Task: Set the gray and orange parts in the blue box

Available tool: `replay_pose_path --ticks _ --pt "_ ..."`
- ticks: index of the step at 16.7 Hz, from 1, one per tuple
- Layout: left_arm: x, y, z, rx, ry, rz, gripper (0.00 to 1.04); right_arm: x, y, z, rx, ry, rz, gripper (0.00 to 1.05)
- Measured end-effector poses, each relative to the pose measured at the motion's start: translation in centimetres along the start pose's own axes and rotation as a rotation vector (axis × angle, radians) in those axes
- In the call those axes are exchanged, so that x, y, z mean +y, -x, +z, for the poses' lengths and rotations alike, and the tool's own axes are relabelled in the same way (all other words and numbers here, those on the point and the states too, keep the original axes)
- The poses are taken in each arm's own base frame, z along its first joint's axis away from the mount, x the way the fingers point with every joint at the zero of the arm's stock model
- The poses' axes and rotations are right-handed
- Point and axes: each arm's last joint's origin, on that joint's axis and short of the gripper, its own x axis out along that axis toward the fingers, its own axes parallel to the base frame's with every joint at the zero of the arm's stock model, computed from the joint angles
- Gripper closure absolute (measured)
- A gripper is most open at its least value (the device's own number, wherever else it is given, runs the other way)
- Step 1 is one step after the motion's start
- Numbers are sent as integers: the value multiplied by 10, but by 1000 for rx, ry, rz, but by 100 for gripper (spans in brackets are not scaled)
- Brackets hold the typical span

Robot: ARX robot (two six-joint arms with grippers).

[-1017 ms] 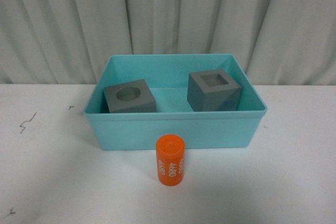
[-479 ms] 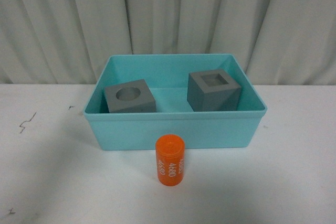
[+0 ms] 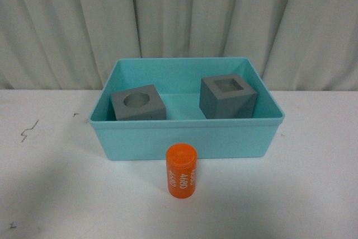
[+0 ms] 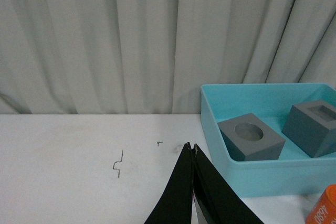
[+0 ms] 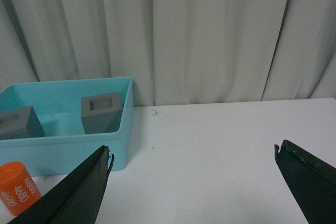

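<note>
**Left claw**. My two black fingers lie pressed together along their whole visible length. Only a hairline seam shows between them, and the jaws grip nothing. Broad toward the wrist, the pair narrows to a single sharp point at the tips, and it reaches straight forward from the wrist.

**Right claw**. My two black fingers stand wide apart with a broad gap between them, and the claw is empty. One finger and the other each slant inward and taper to a blunt tip. The inner edge of each tip looks slightly notched. This claw also reaches forward from its wrist.
</note>
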Motion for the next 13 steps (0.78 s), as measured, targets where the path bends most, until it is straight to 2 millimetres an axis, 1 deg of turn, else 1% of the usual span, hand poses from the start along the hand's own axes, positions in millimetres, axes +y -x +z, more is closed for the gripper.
replay_pose_path --ticks 4,5,6,8,13 --pt "0 13 -6 -9 0 1 103 0 0 0 0 0 0 6" --pt "0 15 -11 -26 0 0 103 0 0 0 0 0 0 6" --pt "0 17 -14 4 0 2 103 0 0 0 0 0 0 6" --pt "0 22 -11 -21 0 0 103 0 0 0 0 0 0 6" --pt "0 31 -10 -21 0 0 103 0 0 0 0 0 0 6"
